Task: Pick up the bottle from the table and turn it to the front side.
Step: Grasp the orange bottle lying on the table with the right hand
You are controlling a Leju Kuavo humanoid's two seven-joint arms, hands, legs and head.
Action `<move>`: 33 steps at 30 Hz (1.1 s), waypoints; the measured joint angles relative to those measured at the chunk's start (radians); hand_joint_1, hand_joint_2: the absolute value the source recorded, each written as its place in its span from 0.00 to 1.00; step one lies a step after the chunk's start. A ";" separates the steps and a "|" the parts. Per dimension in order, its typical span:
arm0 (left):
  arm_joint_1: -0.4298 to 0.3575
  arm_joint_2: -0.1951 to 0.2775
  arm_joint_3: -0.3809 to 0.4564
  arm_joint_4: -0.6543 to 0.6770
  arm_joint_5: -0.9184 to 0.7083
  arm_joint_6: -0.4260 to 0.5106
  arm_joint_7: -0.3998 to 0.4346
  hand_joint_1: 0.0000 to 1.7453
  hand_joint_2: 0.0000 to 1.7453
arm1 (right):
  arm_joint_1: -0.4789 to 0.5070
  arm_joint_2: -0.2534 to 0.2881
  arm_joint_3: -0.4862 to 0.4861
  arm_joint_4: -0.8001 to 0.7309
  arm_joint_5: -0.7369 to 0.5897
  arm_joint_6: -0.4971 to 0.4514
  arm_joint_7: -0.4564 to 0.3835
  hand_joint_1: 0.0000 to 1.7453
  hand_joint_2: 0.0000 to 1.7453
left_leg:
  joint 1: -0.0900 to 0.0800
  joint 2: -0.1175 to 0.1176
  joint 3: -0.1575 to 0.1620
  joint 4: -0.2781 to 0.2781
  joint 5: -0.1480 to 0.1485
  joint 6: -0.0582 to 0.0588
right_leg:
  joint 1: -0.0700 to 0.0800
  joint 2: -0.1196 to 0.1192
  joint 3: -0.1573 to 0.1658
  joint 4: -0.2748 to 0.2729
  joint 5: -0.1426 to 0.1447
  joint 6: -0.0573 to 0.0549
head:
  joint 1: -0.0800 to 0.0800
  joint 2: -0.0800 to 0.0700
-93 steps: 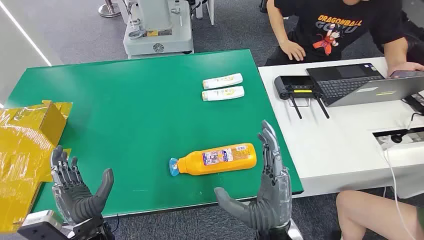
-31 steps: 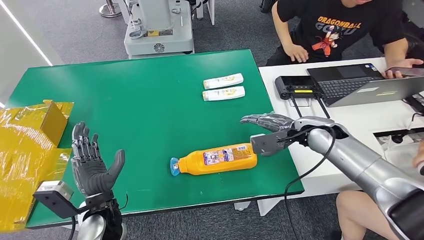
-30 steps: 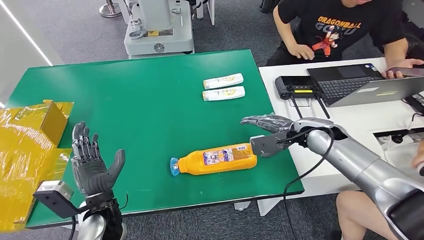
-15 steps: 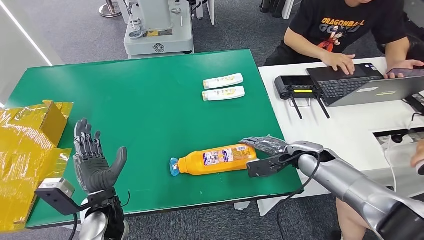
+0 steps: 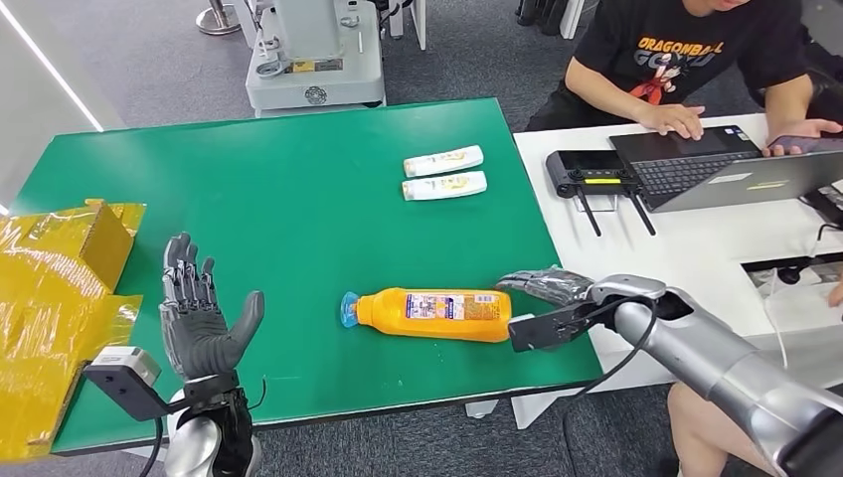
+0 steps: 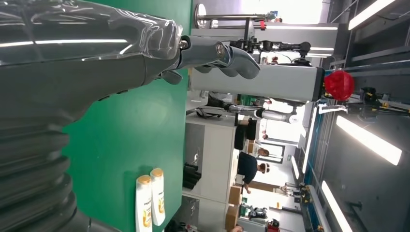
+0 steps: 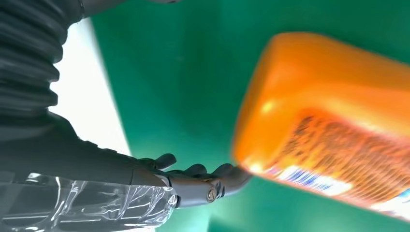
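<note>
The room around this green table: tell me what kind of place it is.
Most likely a robotics lab or test workspace. A person works at a laptop on a white desk beside the green table, a grey machine base stands behind, and the left wrist view shows strip-lit industrial hall space.

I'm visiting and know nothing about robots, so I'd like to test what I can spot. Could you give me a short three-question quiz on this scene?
1. True or false: the orange bottle stands upright on the green table.
2. Which hand is at the bottle's base? A) left hand B) right hand C) a person's hand
3. Fill in: beyond the orange bottle lie ___ small white bottles, side by side.

Key:
1. False; it lies on its side.
2. B; the right hand touches the base, while the left hand is raised, fingers spread, holding nothing.
3. Two.
</note>
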 joint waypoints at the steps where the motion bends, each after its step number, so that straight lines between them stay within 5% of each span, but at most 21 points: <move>1: -0.001 0.000 0.000 0.002 0.000 0.000 -0.001 0.00 1.00 | -0.018 -0.009 0.000 -0.004 0.001 0.017 -0.001 0.00 1.00 | 0.000 0.000 0.000 0.000 0.000 0.000 | 0.000 0.000 0.000 0.000 0.000 0.000 | 0.000 0.000; 9: -0.003 0.000 0.000 0.011 0.002 0.000 -0.014 0.00 1.00 | -0.201 -0.024 0.046 0.011 0.000 0.087 -0.018 0.00 1.00 | 0.000 0.000 0.000 0.000 0.000 0.000 | 0.000 0.000 0.000 0.000 0.000 0.000 | 0.000 0.000; 17: -0.002 0.001 0.000 0.011 0.004 0.007 -0.020 0.00 1.00 | -0.307 0.019 0.130 0.071 -0.039 0.068 -0.034 0.00 1.00 | 0.000 0.000 0.000 0.000 0.000 0.000 | 0.000 0.000 0.000 0.001 0.000 0.000 | 0.000 0.000; 33: -0.004 -0.003 -0.040 0.012 -0.002 0.004 -0.019 0.00 1.00 | -0.316 0.326 0.243 0.318 -0.036 -0.101 -0.085 0.00 1.00 | 0.001 0.001 0.001 0.000 0.001 -0.001 | 0.001 0.002 0.000 0.001 0.000 0.000 | 0.000 0.000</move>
